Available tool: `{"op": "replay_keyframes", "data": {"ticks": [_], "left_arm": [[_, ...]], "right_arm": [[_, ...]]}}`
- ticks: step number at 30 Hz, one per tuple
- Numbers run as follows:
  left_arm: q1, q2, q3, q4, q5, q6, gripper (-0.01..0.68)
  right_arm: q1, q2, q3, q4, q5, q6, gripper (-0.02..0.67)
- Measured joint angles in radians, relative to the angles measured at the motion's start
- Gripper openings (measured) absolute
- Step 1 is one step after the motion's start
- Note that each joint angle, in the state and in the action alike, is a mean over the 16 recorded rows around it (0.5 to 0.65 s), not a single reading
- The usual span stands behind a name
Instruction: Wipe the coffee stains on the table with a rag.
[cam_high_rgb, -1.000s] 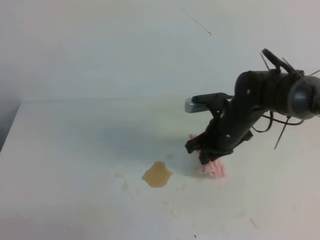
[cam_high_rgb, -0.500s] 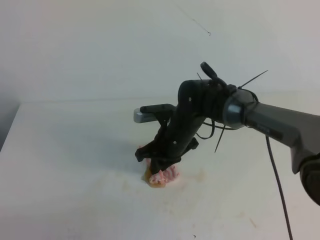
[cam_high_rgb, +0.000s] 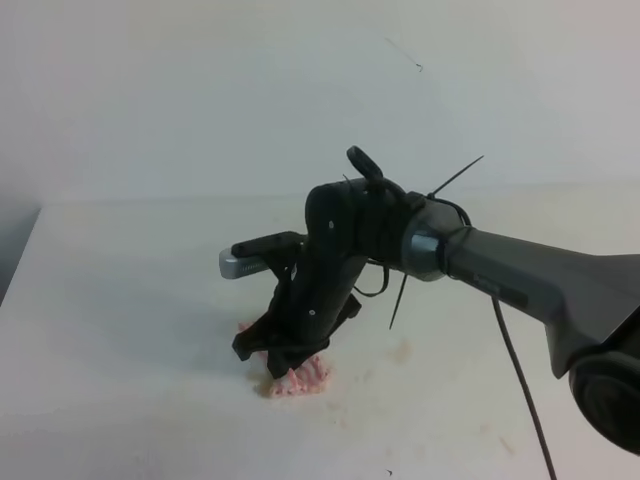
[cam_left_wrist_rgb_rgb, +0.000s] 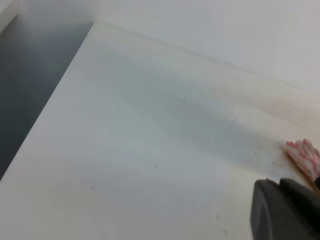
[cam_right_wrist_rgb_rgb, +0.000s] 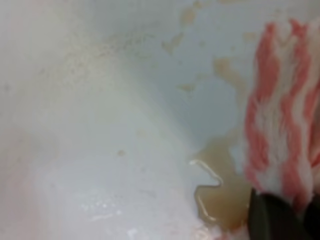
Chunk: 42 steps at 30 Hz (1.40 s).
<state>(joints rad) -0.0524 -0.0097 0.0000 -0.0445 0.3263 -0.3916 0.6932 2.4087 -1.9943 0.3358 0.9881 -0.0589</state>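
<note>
One rag (cam_high_rgb: 298, 378), one table (cam_high_rgb: 120, 300), one arm in the high view, and one wet puddle of coffee stains (cam_right_wrist_rgb_rgb: 220, 197) with a handful of paler tan splotches scattered above it.

In the exterior high view the right gripper (cam_high_rgb: 280, 365) sits low and left of centre, its jaws clamped together on the rag, which is pressed down on the tabletop; pink-and-white folds stick out below and to the left of the black fingers. From here the puddle is almost wholly hidden under cloth and gripper, with only a faint brownish mark near the rag and a pale smear to its right.

The right wrist view gives what the high view hides: the rag along the right edge of the frame, fuzzy, with red-pink and white wavy stripes, and the light brown puddle at lower centre-right, touching the cloth's lower end (its glossy rim catches the light).

The left wrist view shows the rag's tip at the right edge and the left gripper's own dark jaws in the lower right corner.
</note>
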Motion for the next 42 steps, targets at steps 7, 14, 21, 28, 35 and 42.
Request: {"op": "replay_keyframes", "data": {"ticks": [7,14,21,28,35,42], "left_arm": [[0.000,-0.002,0.000,0.000,0.000,0.000,-0.001],[0.000,0.002,0.000,0.000,0.000,0.000,-0.001],[0.000,0.003,0.000,0.000,0.000,0.000,-0.001],[0.000,0.008,0.000,0.000,0.000,0.000,-0.001],[0.000,0.010,0.000,0.000,0.000,0.000,-0.001],[0.000,0.010,0.000,0.000,0.000,0.000,-0.001]], "right_arm": [[0.018,-0.032,-0.018,-0.081,0.036,0.030,-0.003],[0.053,-0.069,-0.056,-0.162,0.064,0.058,0.040],[0.112,-0.083,-0.086,-0.199,0.061,0.060,0.186],[0.155,-0.083,-0.089,-0.202,0.033,0.055,0.358],[0.169,-0.071,-0.089,-0.189,0.022,0.033,0.412],[0.185,-0.028,-0.089,-0.207,0.024,0.012,0.315]]}}
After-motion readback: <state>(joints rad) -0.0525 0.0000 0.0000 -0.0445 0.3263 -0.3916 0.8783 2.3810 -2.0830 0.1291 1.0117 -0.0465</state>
